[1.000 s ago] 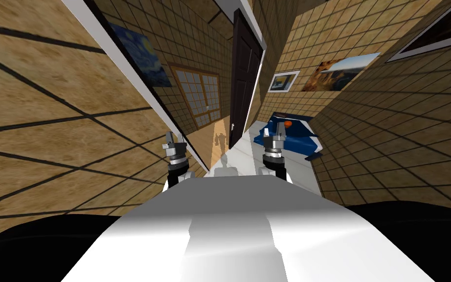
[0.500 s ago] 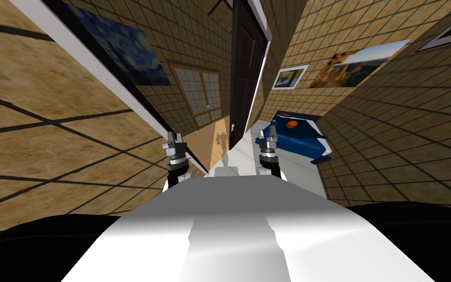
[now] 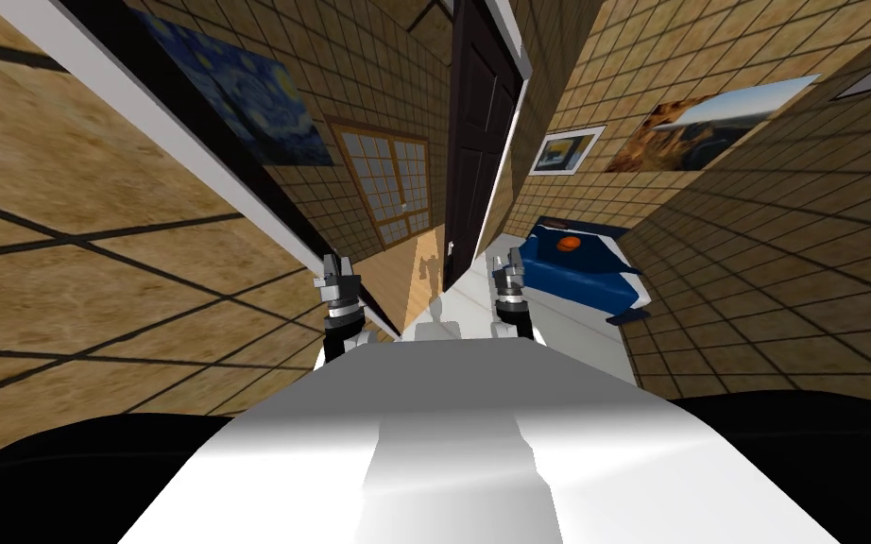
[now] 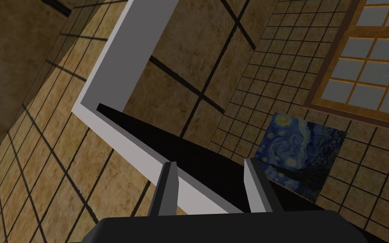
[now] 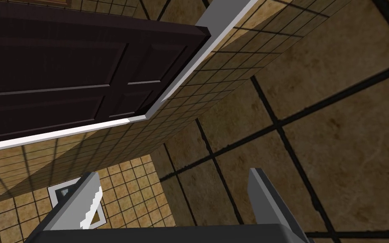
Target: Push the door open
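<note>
Dark door [image 3: 476, 142] ajar, straight ahead between the 2 grippers, nearer the right one. Right gripper [image 5: 173, 173] wide, empty. Left gripper [image 4: 210, 164] narrower gap, empty. Tan tiled walls [image 3: 783, 236], window [image 3: 391, 189], blue bed [image 3: 585, 269] right of door.

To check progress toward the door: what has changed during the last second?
I have moved nearer the dark door; the right gripper swung inward, toward it. The left gripper kept its place. Both grippers stay open and empty, and neither touches the door.
</note>
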You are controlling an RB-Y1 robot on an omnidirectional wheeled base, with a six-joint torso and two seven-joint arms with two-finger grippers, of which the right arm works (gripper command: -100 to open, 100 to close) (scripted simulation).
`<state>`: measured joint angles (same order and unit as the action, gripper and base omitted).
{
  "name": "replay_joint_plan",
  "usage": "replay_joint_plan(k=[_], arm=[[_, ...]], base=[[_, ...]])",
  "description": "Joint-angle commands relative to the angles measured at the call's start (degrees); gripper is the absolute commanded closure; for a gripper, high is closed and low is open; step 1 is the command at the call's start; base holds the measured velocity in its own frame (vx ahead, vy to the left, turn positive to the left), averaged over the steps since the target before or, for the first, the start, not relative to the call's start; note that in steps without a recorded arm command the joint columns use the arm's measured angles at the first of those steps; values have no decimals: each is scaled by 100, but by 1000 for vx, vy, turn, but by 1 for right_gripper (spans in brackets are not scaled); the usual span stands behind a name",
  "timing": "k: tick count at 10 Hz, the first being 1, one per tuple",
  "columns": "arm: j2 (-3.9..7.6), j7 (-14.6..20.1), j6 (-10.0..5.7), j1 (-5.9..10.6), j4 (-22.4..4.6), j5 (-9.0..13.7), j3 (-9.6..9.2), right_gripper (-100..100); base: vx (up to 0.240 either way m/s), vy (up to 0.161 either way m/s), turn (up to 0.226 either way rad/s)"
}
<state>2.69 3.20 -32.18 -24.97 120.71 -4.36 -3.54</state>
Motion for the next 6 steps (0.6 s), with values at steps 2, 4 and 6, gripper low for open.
replay_joint_plan(k=[2, 4, 6], arm=[[52, -2, -37, 133, -306, 6, -48, -100], [84, -5, -77, 235, -566, 10, -94, -100], [117, -9, -116, 338, -827, 15, -141, -100]], base=[[75, -67, 56], [116, -74, 64], [85, -72, 52]])
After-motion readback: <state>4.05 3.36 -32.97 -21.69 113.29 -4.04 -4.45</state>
